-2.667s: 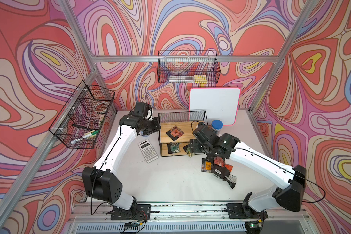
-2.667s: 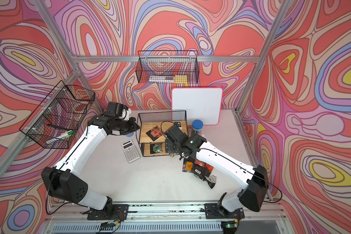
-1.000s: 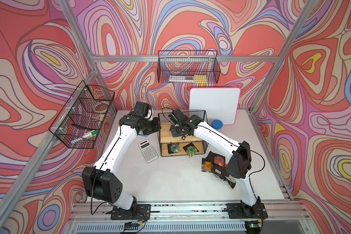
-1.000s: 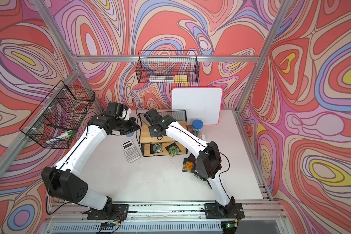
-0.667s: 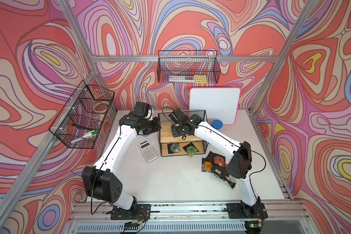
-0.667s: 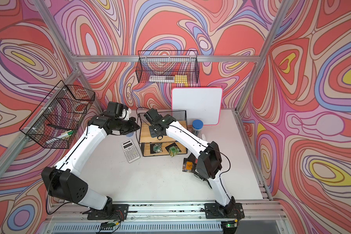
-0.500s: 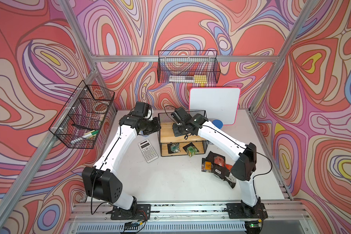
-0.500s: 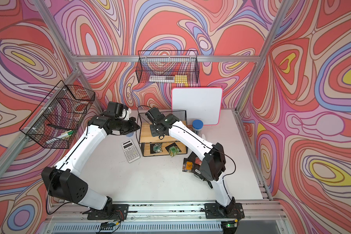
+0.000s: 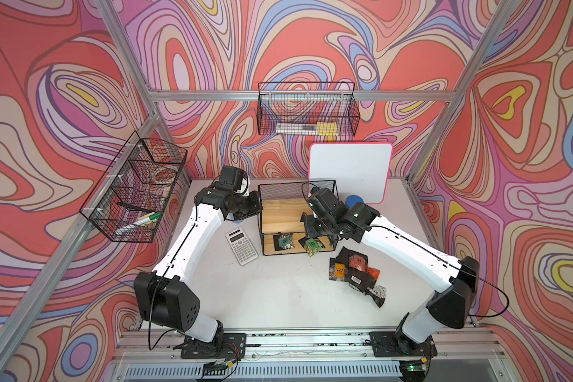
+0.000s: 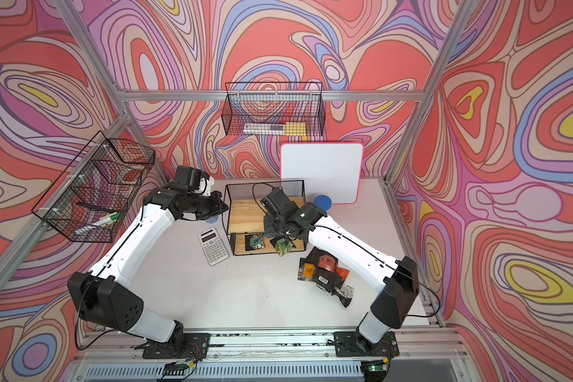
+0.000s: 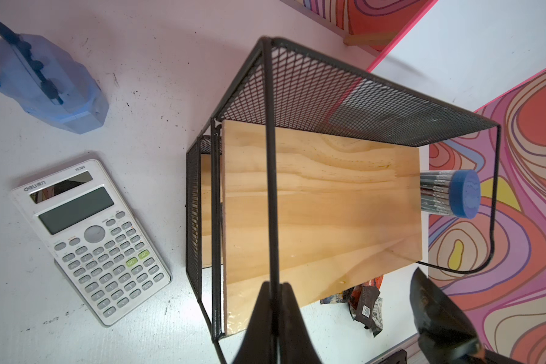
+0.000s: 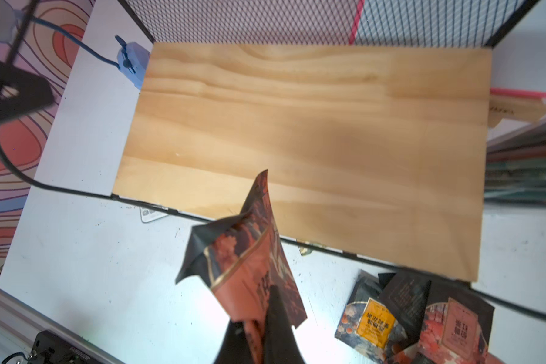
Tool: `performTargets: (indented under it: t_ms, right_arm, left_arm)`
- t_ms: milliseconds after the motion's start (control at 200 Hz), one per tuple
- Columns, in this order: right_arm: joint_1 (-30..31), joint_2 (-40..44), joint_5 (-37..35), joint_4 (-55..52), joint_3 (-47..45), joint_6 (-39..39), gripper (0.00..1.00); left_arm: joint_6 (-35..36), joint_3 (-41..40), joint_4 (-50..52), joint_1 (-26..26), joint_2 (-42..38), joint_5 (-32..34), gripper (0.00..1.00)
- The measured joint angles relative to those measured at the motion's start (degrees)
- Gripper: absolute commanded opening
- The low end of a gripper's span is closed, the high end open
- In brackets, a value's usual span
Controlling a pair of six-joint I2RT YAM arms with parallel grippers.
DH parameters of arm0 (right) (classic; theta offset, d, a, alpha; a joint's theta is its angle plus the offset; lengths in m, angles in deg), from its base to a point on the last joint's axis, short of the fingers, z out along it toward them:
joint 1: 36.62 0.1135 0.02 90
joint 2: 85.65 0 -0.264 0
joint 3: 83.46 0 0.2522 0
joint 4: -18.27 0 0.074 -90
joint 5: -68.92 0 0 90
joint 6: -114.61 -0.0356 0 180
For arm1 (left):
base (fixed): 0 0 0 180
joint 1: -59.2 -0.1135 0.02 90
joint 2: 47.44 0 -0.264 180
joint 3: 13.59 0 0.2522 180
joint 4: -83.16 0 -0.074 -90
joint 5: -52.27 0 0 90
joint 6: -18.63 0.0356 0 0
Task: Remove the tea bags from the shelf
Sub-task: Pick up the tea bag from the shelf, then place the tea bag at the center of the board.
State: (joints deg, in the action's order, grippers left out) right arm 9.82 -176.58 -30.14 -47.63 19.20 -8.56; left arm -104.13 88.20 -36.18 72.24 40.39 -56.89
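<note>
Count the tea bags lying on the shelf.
2 tea bags, both on the lower board: one near its middle, one at its front edge, further right. The top board looks bare but hides the lower board's rear, so more may be there.

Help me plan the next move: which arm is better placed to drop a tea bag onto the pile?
Right. The right pincer is shut on a red tea bag by the shelf, and the pile lies on its side. The left pincer is clamped on the shelf frame.
</note>
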Motion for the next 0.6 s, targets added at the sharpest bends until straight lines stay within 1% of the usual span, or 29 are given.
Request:
performTargets:
  t_ms: [150,260,381,451,596]
  right_arm:
    - [0.02,5.88,-0.13,0.20,-11.15,-5.68,0.00]
    - [-0.07,11.10,-1.14,-0.98,-19.76,-11.78,0.00]
    - [-1.09,15.50,-1.86,-2.82,-26.75,-18.12,0.00]
    - [-2.95,17.31,-1.92,-3.48,-30.10,-21.44,0.00]
    - [-9.66,19.02,-1.64,-4.31,-35.78,-26.21,0.00]
  left_arm:
    - [-0.09,0.00,0.00,0.00,0.00,0.00,0.00]
    - [-0.13,0.00,0.00,0.00,0.00,-0.02,0.00]
    - [-0.13,-0.02,0.00,0.00,0.00,-0.02,0.00]
    - [-0.11,-0.02,0.00,0.00,0.00,-0.02,0.00]
    - [-0.11,0.00,0.00,0.00,0.00,-0.02,0.00]
